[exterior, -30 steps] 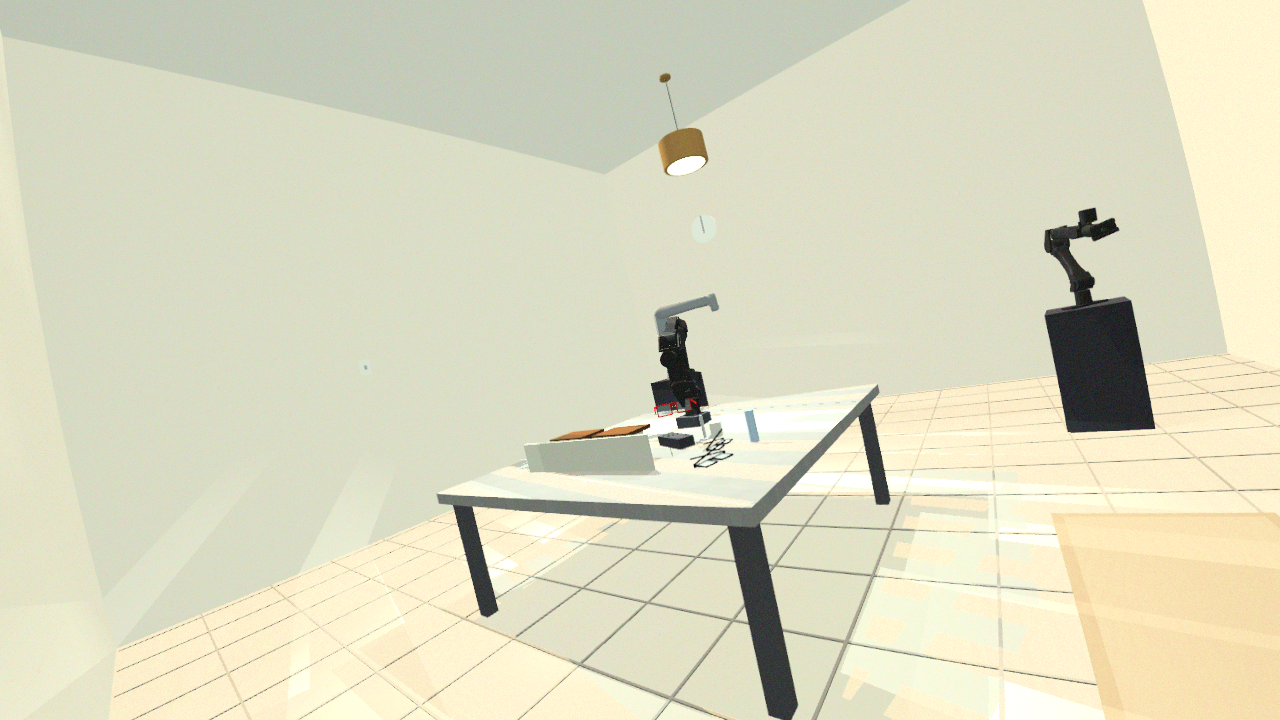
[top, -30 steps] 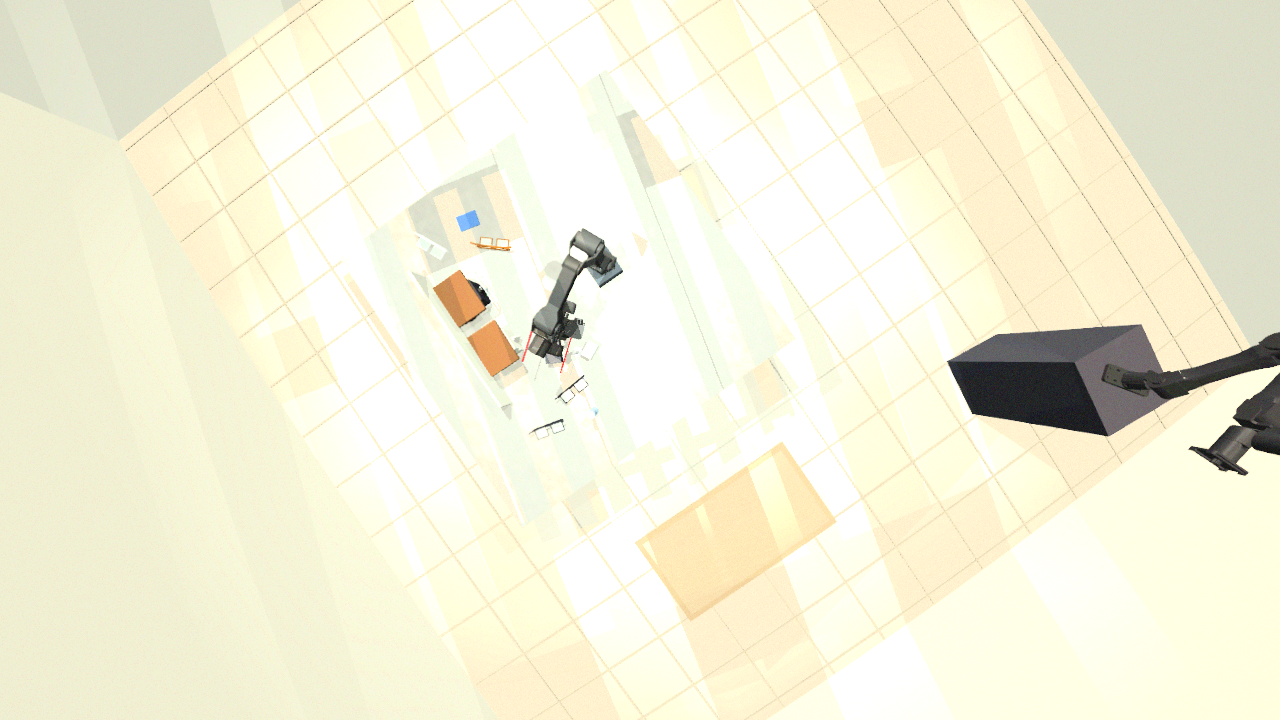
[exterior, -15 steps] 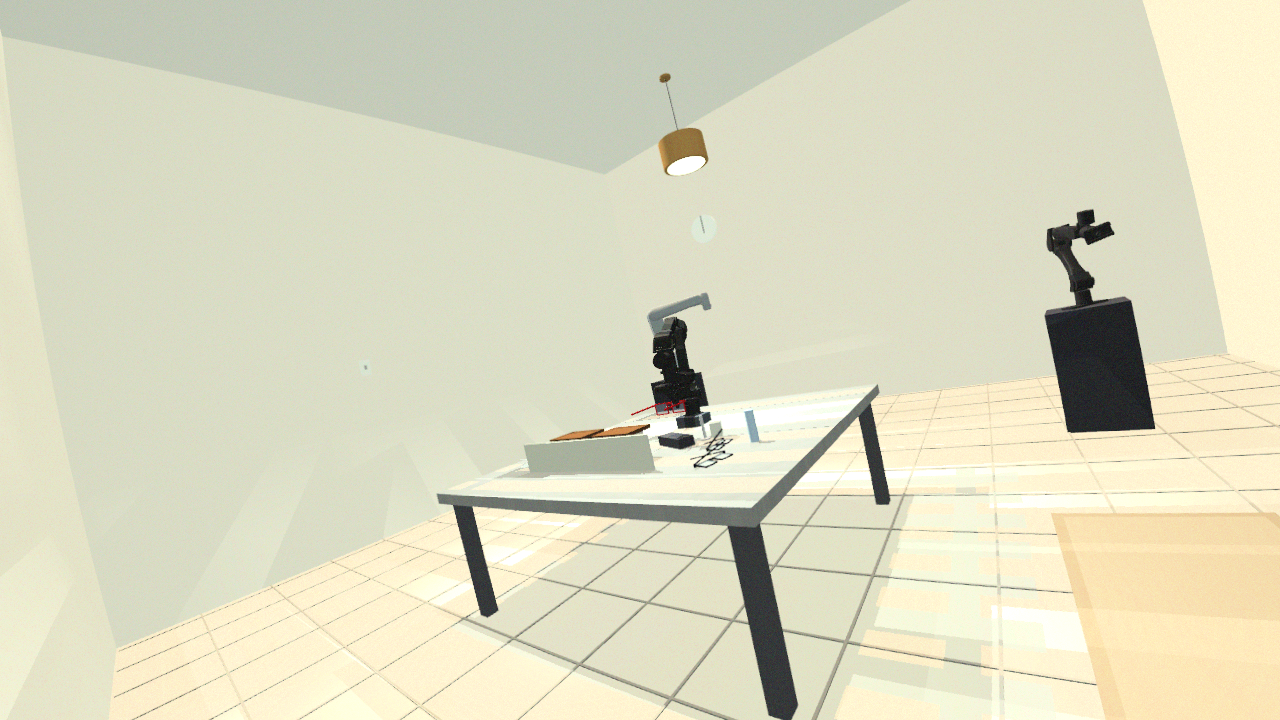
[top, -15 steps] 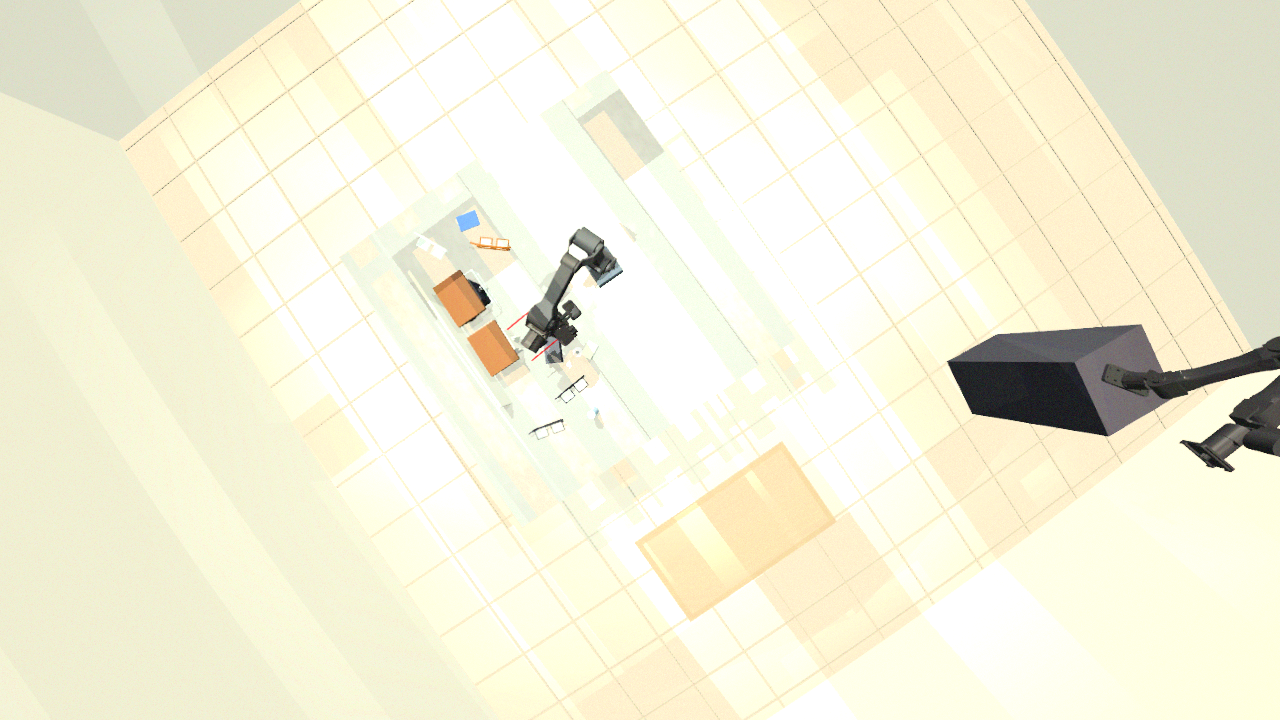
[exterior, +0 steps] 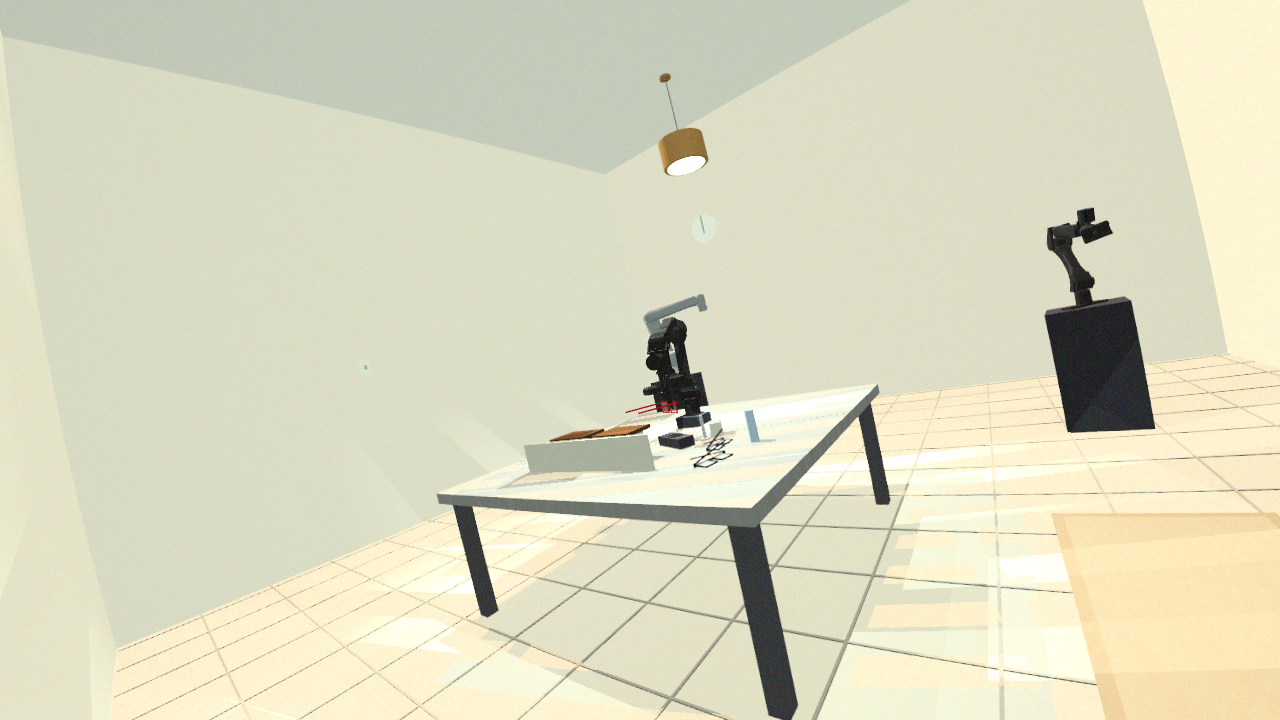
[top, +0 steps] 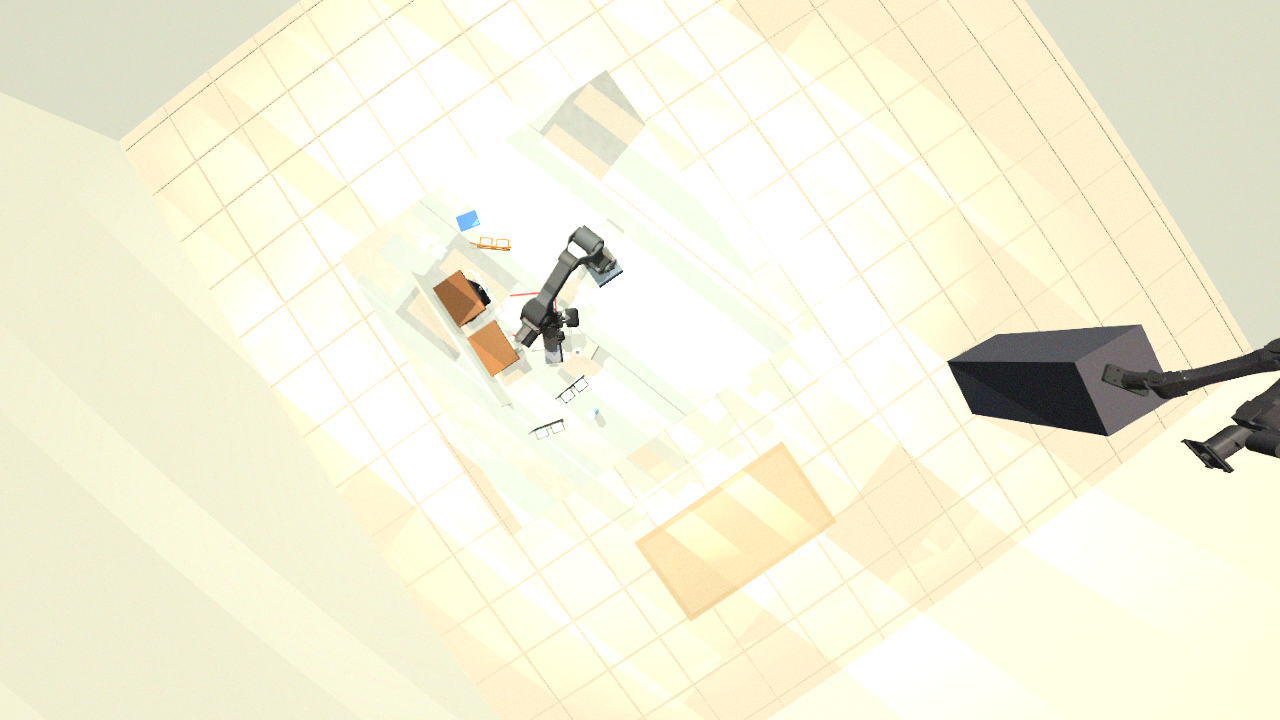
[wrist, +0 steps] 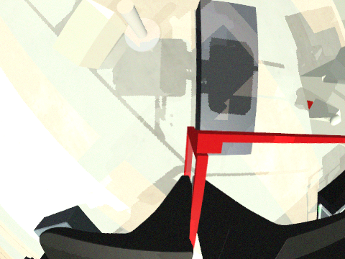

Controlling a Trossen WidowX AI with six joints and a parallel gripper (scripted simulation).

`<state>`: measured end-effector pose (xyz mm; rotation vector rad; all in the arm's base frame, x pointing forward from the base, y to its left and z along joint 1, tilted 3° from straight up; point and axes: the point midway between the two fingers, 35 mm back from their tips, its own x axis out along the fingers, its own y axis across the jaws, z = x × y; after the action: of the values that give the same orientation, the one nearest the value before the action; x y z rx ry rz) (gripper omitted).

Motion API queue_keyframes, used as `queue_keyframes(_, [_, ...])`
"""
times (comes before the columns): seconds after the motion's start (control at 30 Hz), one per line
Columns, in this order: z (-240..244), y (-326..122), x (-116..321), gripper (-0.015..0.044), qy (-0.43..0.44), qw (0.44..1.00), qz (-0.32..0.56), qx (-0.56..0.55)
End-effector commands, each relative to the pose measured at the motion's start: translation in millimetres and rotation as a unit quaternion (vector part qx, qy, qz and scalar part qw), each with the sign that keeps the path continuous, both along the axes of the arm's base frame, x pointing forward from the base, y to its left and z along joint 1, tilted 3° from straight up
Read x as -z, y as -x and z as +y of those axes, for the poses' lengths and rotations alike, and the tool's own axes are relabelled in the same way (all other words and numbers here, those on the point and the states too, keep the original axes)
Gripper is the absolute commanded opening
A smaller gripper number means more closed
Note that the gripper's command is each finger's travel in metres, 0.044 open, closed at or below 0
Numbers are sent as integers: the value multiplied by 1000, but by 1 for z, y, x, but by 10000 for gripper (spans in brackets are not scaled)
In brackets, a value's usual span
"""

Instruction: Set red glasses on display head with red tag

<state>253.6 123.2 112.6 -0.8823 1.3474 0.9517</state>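
My gripper point(wrist: 190, 183) is shut on the front frame of the red glasses point(top: 524, 294) point(exterior: 668, 407) point(wrist: 273, 137) and holds them above the table point(exterior: 617, 505). In the wrist view the held front frame runs down between the fingertips, and a temple runs off to the right. A small red tag point(wrist: 310, 104) shows at the right, on or beside a pale grey shape. It is apart from the glasses. Both display heads are too small or hidden to make out fully. A dark shape point(top: 480, 290) beside a brown panel may be the other head.
A dark grey block point(wrist: 230, 21) lies below the glasses, with a white post point(wrist: 134, 19) and a cream block point(wrist: 84, 34) beside it. Black glasses point(top: 573, 388), orange glasses point(top: 492, 247) and a light blue box point(exterior: 751, 426) are nearby. Two brown panels point(top: 459, 298) point(top: 493, 348) stand behind a pale wall point(exterior: 590, 454).
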Motion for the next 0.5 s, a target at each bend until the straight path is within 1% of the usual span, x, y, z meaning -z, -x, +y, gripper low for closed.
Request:
queue_keyframes(0.0, [-6, -2, 0, 0, 2, 996, 4, 91])
queue_keyframes(0.23, [-16, -4, 1, 0, 3, 974, 10, 228])
queue_keyframes(0.47, [-25, -6, 1, 0, 4, 933, 16, 360])
